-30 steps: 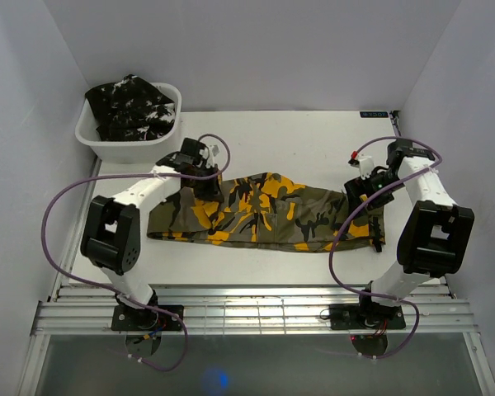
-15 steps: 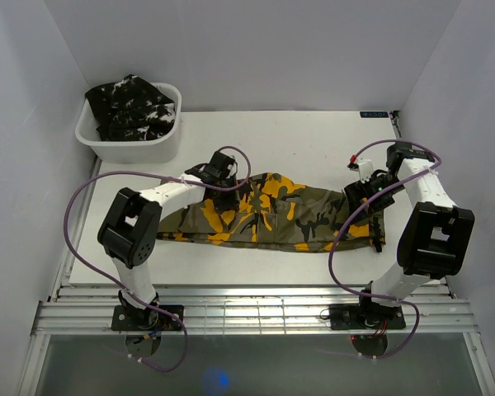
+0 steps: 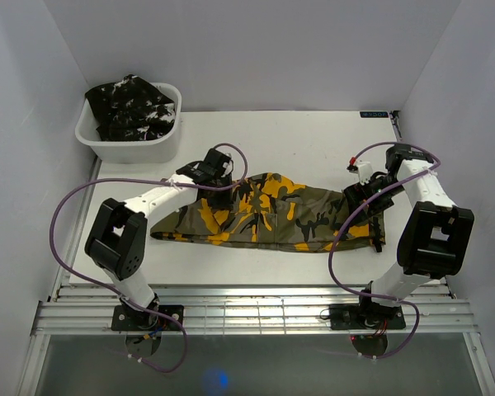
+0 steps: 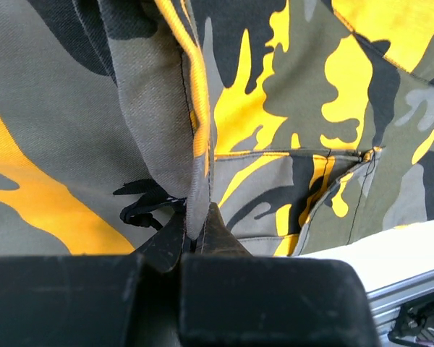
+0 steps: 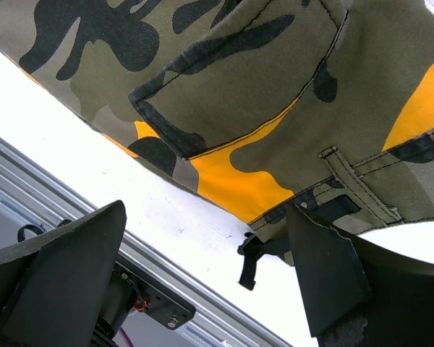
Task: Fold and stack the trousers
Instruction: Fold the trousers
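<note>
The olive-grey camouflage cloth trousers [image 3: 268, 213], patched with orange-yellow and black, lie stretched left to right across the middle of the white bench [image 3: 313, 140]. They form a long, mostly flat band, narrowing toward the left end, with a rumpled hump along the far edge. Near the left end a stitched fold of the cloth [image 4: 192, 144] is lifted and pinched in the closed left claw [image 4: 195, 233]. At the right end are a patch pocket [image 5: 224, 94], a belt loop [image 5: 354, 184] and a black cord [image 5: 249, 262] that trails onto the bench. The black cloth trousers with white flecks [image 3: 132, 103] sit bunched in a heap inside the white plastic tub [image 3: 132, 150] at the far left corner, well apart from the olive pair.
</note>
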`<state>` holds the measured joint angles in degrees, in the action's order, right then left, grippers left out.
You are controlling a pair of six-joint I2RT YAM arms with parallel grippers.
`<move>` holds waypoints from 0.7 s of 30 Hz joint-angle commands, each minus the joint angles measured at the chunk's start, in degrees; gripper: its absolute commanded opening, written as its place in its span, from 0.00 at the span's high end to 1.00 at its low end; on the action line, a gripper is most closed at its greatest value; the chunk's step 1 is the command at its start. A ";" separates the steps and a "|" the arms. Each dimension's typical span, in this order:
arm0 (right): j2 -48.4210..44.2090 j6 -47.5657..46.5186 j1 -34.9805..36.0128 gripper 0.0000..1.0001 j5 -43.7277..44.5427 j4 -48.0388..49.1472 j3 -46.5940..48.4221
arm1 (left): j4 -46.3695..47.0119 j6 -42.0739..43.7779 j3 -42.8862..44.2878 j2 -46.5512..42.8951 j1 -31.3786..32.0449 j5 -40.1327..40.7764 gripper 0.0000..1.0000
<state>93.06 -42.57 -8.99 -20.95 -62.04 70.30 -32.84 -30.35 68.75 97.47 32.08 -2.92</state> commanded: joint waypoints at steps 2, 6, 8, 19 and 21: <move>0.28 -0.32 -0.32 0.04 -0.85 -0.19 0.01 | -3.11 -0.15 2.52 -0.98 1.41 -1.39 1.00; 0.46 -0.41 -0.32 0.04 -0.85 -0.27 0.19 | -3.28 -1.73 4.37 1.66 2.38 -0.95 1.00; 0.63 -0.41 -0.32 0.04 -0.76 -0.27 0.10 | -3.37 -2.52 4.46 2.98 2.64 -1.74 1.00; 0.90 -0.59 -0.32 0.06 -0.76 0.17 -1.05 | -1.44 -3.84 6.66 7.03 3.78 -5.52 0.58; 0.99 -0.76 -0.32 0.06 -0.76 0.17 -0.78 | -1.35 -3.40 6.92 6.24 4.05 -6.48 0.55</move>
<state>93.84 -42.59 -8.99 -20.97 -61.58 69.56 -35.44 -33.61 73.17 105.51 35.16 -6.26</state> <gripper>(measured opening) 0.942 0.435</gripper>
